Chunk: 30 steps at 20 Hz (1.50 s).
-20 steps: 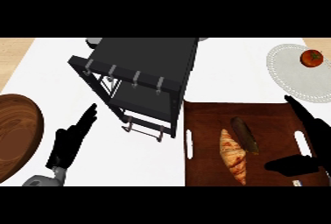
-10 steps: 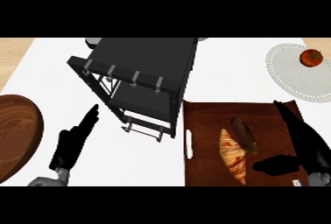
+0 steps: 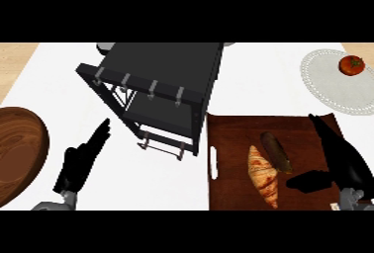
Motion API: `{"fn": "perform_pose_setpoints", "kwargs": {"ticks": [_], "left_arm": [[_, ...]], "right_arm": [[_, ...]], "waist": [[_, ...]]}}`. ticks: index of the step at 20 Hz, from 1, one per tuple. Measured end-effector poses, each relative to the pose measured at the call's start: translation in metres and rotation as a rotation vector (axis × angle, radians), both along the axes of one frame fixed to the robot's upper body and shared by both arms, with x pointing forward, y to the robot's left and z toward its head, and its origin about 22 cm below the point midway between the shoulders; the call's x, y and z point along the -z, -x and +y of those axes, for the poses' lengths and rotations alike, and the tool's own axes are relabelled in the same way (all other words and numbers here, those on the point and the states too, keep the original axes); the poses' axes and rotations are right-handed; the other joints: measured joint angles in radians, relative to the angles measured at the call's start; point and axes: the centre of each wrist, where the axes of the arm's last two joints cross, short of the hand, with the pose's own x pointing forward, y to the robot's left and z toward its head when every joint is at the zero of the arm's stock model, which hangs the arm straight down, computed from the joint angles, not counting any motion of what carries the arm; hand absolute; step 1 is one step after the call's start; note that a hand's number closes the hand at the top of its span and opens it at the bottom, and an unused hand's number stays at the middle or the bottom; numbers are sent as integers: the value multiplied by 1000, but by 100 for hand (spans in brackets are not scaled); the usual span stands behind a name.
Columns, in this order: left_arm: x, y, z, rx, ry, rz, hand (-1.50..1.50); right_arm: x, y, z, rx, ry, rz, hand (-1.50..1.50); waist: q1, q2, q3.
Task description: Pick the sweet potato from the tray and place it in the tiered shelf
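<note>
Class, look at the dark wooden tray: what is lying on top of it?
On the tray lie a sweet potato and a croissant. The right hand hovers open over its right part, covering whatever is beneath.

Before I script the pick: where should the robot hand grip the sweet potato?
Probably around the middle of the sweet potato, coming from its right where the open right robot hand is. It lies long and slanted on the tray, and the croissant crowds its left side.

Dark brown sweet potato point(image 3: 277, 152), orange-streaked croissant point(image 3: 263, 176) on reddish-brown tray point(image 3: 234, 133); black shelf point(image 3: 157, 79); red tomato point(image 3: 351, 64) on pale grey dotted plate point(image 3: 332, 86) upper right; wood-brown bowl point(image 3: 18, 153) left; black hands
</note>
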Motion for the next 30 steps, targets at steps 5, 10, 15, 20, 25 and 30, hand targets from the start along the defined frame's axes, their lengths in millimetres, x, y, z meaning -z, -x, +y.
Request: {"fn": "perform_pose_setpoints", "kwargs": {"ticks": [5, 10, 15, 20, 25, 30], "left_arm": [[4, 3, -3, 3, 3, 3, 0], [1, 6, 1, 3, 7, 0, 0], [0, 4, -2, -1, 2, -4, 0], [-6, -1, 2, 0, 2, -9, 0], [0, 3, -3, 4, 2, -5, 0], [-1, 2, -2, -1, 2, -4, 0]], "right_arm": [[8, 1, 5, -4, 20, 23, -150], [15, -1, 3, 0, 24, 26, -150], [30, -15, 0, -11, 37, 49, -150], [49, -24, 1, -30, 28, 49, 150], [57, -29, 9, -102, 34, 7, 150], [56, -35, 11, -106, 42, -42, 150]], "waist": [[0, 0, 0], [0, 0, 0], [1, 0, 0], [1, 0, 0], [1, 0, 0], [1, 0, -1]]}}
